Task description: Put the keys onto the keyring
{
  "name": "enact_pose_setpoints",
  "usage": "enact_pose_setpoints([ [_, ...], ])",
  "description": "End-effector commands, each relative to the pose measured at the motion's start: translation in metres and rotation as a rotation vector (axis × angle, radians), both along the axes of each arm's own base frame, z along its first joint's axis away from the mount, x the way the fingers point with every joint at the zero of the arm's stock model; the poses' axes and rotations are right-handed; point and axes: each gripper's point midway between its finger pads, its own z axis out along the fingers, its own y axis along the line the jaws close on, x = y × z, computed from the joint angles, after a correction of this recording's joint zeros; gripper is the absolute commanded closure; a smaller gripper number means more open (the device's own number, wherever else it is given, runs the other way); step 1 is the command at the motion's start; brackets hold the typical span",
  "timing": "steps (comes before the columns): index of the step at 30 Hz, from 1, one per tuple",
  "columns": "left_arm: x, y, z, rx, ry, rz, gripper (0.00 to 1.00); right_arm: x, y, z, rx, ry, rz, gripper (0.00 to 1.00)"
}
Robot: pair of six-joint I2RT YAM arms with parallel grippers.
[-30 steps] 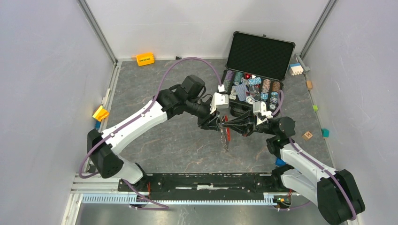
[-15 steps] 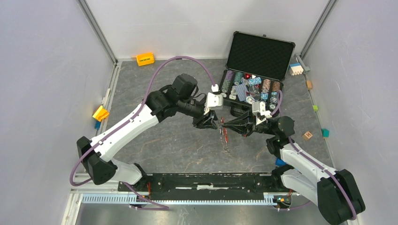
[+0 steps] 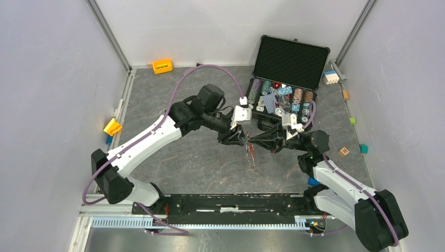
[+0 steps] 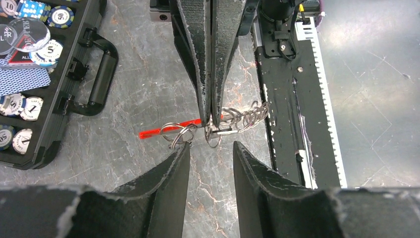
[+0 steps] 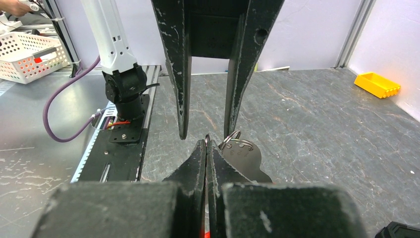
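My right gripper [image 3: 252, 139] [image 5: 206, 143] is shut on the keyring [image 4: 213, 130], pinching a thin silver ring that pokes out above its tips. The red fob [image 4: 157, 131] and the silver chain [image 4: 249, 115] stick out to either side of it in the left wrist view. In the top view the keyring [image 3: 251, 153] dangles below the grip. A flat silver key [image 5: 245, 157] on a small split ring hangs beside the right fingers. My left gripper [image 3: 241, 138] [image 4: 211, 145] faces the right one, open and empty. One left fingertip [image 4: 185, 148] touches the split rings [image 4: 177, 134].
An open black case [image 3: 290, 62] of poker chips stands at the back right, its handle [image 4: 101, 79] close to the grippers. An orange block [image 3: 162, 66] lies at the back wall. Small coloured blocks line both side edges. The black base rail [image 3: 231, 203] runs along the near edge.
My left arm has barely moved and is still close to the right gripper. The right gripper has kept its hold on the keyring and has barely moved.
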Motion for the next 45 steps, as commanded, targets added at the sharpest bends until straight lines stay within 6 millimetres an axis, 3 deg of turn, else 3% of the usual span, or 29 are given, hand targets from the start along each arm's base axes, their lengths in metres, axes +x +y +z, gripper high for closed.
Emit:
enact_pose_setpoints([
  [1,0.005,-0.009,0.004,-0.046,-0.05,-0.039,0.56,-0.001,0.0,0.015,0.035,-0.054,-0.001,1.0],
  [6,0.002,-0.011,0.003,-0.06,-0.041,-0.064,0.58,-0.002,0.0,0.015,0.037,-0.052,0.001,1.0],
  [15,-0.005,-0.012,-0.005,-0.063,-0.004,-0.09,0.71,0.0,0.0,0.015,0.039,-0.053,-0.007,1.0],
  [20,-0.008,-0.012,-0.005,-0.071,0.011,-0.098,0.72,0.0,0.0,0.014,0.037,-0.051,-0.008,1.0],
  [25,-0.002,-0.007,-0.004,-0.06,-0.042,-0.063,0.58,0.003,0.0,0.011,0.027,-0.05,-0.016,1.0],
  [31,0.005,0.011,0.014,-0.067,-0.189,-0.007,0.47,0.004,0.001,0.009,0.02,-0.042,-0.016,1.0],
  [37,-0.007,0.019,0.015,-0.075,-0.204,-0.045,0.45,0.005,0.001,0.008,0.019,-0.033,-0.014,1.0],
  [42,-0.023,0.015,0.005,-0.094,-0.142,-0.133,0.47,0.005,0.001,0.009,0.019,-0.035,-0.014,1.0],
  [45,-0.022,0.01,-0.001,-0.088,-0.125,-0.146,0.48,0.005,0.001,0.009,0.019,-0.035,-0.014,1.0],
])
